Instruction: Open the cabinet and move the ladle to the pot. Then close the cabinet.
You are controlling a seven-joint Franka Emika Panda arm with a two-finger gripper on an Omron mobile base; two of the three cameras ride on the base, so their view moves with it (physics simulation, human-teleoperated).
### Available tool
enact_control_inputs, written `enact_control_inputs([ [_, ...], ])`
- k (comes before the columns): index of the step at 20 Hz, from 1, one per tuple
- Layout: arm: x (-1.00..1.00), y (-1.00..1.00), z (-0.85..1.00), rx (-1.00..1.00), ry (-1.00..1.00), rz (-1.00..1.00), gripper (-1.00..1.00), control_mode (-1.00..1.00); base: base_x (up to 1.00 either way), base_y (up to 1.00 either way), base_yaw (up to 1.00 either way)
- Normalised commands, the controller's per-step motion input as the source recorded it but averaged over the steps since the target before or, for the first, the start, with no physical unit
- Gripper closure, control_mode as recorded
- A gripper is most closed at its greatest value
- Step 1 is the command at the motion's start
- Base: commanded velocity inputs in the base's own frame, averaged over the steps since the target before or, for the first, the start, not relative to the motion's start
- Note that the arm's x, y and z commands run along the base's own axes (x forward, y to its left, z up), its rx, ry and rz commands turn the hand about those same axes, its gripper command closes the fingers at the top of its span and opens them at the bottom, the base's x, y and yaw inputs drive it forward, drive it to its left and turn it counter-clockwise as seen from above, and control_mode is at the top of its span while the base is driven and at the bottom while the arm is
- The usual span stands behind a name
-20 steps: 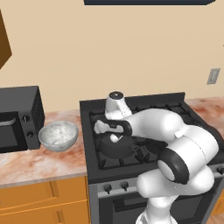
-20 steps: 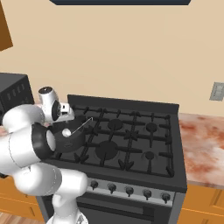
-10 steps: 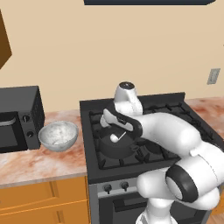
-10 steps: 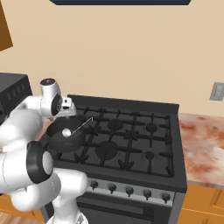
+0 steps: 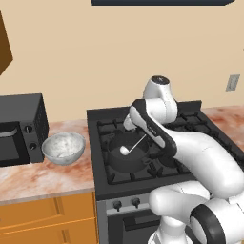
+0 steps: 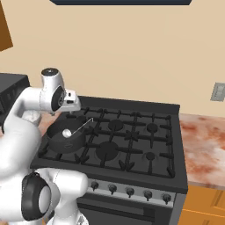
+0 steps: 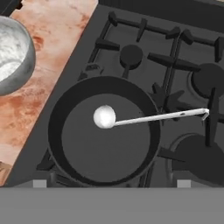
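Stove (image 5: pixel 157 157), black, with grated burners, set between two stretches of marbled counter (image 5: pixel 43 174); orange drawer fronts (image 5: pixel 47 214) run beneath the counter at 9 o'clock of the stove. Arm (image 5: pixel 190 152), white, rises in front of the stove and bends back over its front-left burner. Microwave (image 5: pixel 19 128), black, stands on the counter at 9 o'clock of the stove, against the wall. Cabinet (image 5: pixel 5 47): only an orange edge shows, high at 10 o'clock of the stove; whether the door is open or shut cannot be told. Pot (image 7: pixel 105 131), dark grey and shallow, sits on the front-left burner. Bowl (image 5: pixel 63 147), pale and speckled, rests on the counter between microwave and stove, just beside the stove's edge. Pincer (image 6: pixel 70 103) hangs above the pot, spread wide and holding nothing. Ladle (image 7: pixel 140 117): its round bowl lies on the pot's floor near the centre, and in the hand view its thin handle runs toward 3 o'clock, crossing the pot's rim and ending over the neighbouring grate. Outlet (image 6: pixel 218 91), pale, on the wall at 2 o'clock of the stove.
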Motion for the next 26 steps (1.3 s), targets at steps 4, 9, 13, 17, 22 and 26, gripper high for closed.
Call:
enact_control_inputs([
  [4,-0.54,-0.36,0.62,0.00,0.00,0.00,-1.00,-1.00,0.00,0.00,0.00],
  [9,-0.68,-0.38,0.51,0.00,-0.01,-0.02,-1.00,-1.00,0.00,0.00,0.00],
  [13,-0.61,-0.31,0.38,0.00,-0.01,-0.02,-1.00,-1.00,0.00,0.00,0.00],
  [17,-0.57,-0.22,0.30,0.00,-0.03,-0.03,-1.00,-1.00,0.00,0.00,0.00],
  [22,-0.52,-0.15,0.32,0.00,-0.08,-0.04,-1.00,-1.00,0.00,0.00,0.00],
  [26,-0.36,-0.13,0.31,0.02,-0.08,-0.05,-1.00,-1.00,0.00,0.00,0.00],
])
